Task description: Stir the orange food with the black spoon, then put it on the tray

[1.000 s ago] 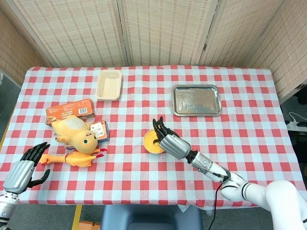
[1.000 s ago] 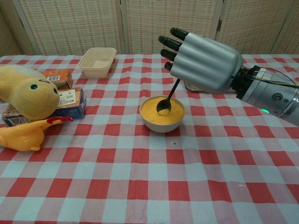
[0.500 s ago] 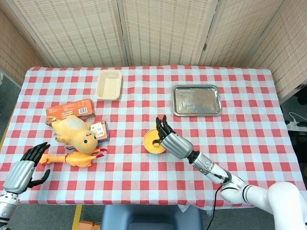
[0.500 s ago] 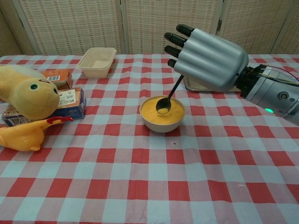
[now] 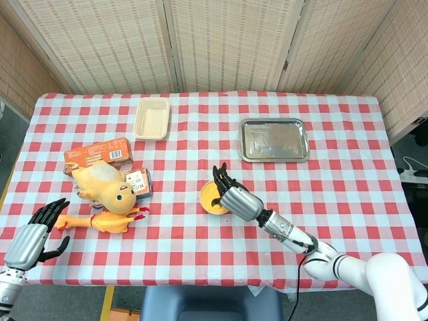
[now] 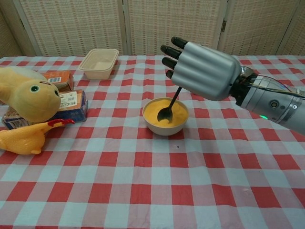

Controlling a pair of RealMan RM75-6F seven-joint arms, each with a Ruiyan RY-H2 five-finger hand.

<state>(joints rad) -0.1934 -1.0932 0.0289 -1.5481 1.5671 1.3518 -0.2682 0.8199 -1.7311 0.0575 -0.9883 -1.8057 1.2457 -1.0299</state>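
A small bowl (image 6: 165, 127) (image 5: 208, 204) of orange food (image 6: 165, 112) stands mid-table. My right hand (image 6: 201, 70) (image 5: 231, 196) hovers just above it and holds the black spoon (image 6: 168, 105) by the handle, its bowl dipped in the food. The silver tray (image 5: 274, 140) lies empty at the back right; in the chest view it is hidden behind the hand. My left hand (image 5: 32, 235) hangs open over the table's front left corner, holding nothing.
A yellow plush toy (image 5: 103, 186) (image 6: 21, 99), a rubber chicken (image 5: 105, 221) (image 6: 25, 137) and orange and blue boxes (image 5: 98, 153) crowd the left side. A beige container (image 5: 152, 118) (image 6: 99, 62) sits at the back.
My right hand has shifted slightly left and down over the bowl, sweeping the spoon's bowl to the left through the food. The left hand has not moved.
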